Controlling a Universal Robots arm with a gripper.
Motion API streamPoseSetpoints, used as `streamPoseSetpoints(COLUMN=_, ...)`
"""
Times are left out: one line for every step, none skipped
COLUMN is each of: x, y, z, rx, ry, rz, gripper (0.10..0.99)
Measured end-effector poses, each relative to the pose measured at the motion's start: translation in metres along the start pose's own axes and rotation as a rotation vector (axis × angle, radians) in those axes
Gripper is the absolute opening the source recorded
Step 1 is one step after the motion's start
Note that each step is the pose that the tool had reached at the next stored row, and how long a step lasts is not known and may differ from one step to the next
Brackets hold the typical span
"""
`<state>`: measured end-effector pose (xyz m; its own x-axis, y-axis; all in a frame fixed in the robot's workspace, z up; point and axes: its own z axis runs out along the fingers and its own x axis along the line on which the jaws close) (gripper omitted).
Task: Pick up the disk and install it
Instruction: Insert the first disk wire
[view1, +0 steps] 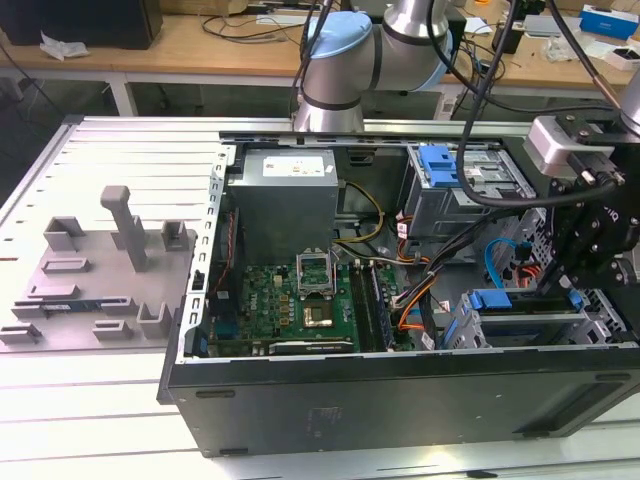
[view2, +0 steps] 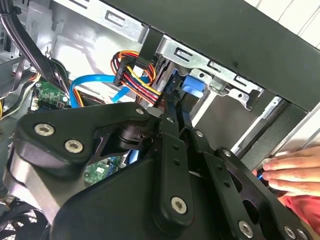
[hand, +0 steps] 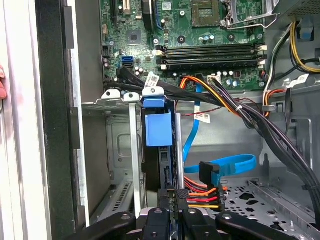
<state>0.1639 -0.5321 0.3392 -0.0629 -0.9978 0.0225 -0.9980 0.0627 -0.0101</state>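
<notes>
1. Exterior view: the gripper (view1: 590, 262) hangs over the drive cage (view1: 530, 325) inside the computer case (view1: 400, 395); a skewed entry could jam the disk against the cage rails.
2. Second wrist view: jaws look clamped on the disk (view2: 186, 90), a hand (view2: 295, 172) just beside the case.
3. First wrist view: the disk (hand: 159, 131) stands edge-on in the cage, near cables (hand: 220, 172) that could snag.

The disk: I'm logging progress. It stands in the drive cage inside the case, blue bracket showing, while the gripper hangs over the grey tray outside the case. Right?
Not quite: the gripper is inside the case, right at the disk in the drive cage, as the first wrist view shows. The rest holds: its blue bracket shows.
</notes>
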Motion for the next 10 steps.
streamPoseSetpoints(x=0.0000, y=0.0000, z=0.0005, rx=0.000, ry=0.0000, rz=0.000, gripper=0.165)
streamPoseSetpoints(x=0.0000, y=0.0000, z=0.0009, rx=0.000, ry=0.0000, rz=0.000, gripper=0.165)
streamPoseSetpoints(x=0.0000, y=0.0000, z=0.0018, rx=0.000, ry=0.0001, rz=0.000, gripper=0.165)
streamPoseSetpoints(x=0.0000, y=0.0000, z=0.0022, rx=0.000, ry=0.0004, rz=0.000, gripper=0.165)
streamPoseSetpoints(x=-0.0001, y=0.0000, z=0.0025, rx=0.000, ry=-0.0005, rz=0.000, gripper=0.165)
streamPoseSetpoints(x=-0.0001, y=0.0000, z=0.0018, rx=0.000, ry=-0.0007, rz=0.000, gripper=0.231)
streamPoseSetpoints(x=-0.0003, y=0.0000, z=-0.0010, rx=0.000, ry=-0.0003, rz=0.000, gripper=0.302)
streamPoseSetpoints(x=-0.0004, y=0.0000, z=-0.0031, rx=0.000, ry=-0.0002, rz=0.000, gripper=0.302)
streamPoseSetpoints(x=-0.0005, y=-0.0001, z=-0.0061, rx=0.000, ry=0.0000, rz=0.000, gripper=0.302)
streamPoseSetpoints(x=-0.0005, y=-0.0002, z=-0.0099, rx=0.000, ry=-0.0002, rz=0.000, gripper=0.302)
